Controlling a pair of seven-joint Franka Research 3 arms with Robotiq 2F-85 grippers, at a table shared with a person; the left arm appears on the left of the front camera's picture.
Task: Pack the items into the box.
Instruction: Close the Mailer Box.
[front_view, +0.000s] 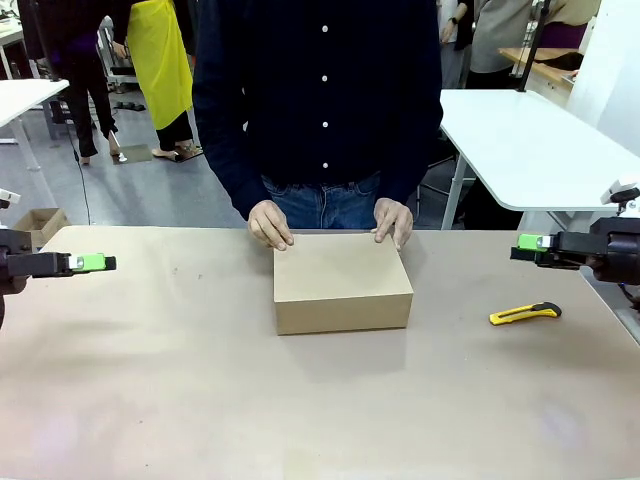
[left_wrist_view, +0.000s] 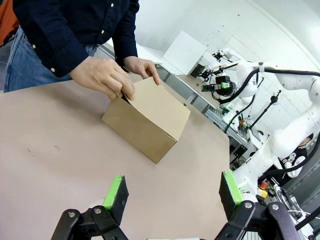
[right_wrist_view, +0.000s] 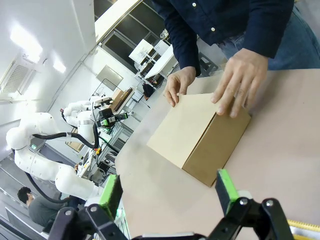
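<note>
Both tools wide open, empty: left tool (left_wrist_view: 172, 192), right tool (right_wrist_view: 169, 189).

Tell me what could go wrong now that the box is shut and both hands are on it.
1. The person's hands rest on the far edge of the box; a reaching pincer might hit them.
2. The yellow knife lies near the right pincer and could get packed by mistake.
</note>
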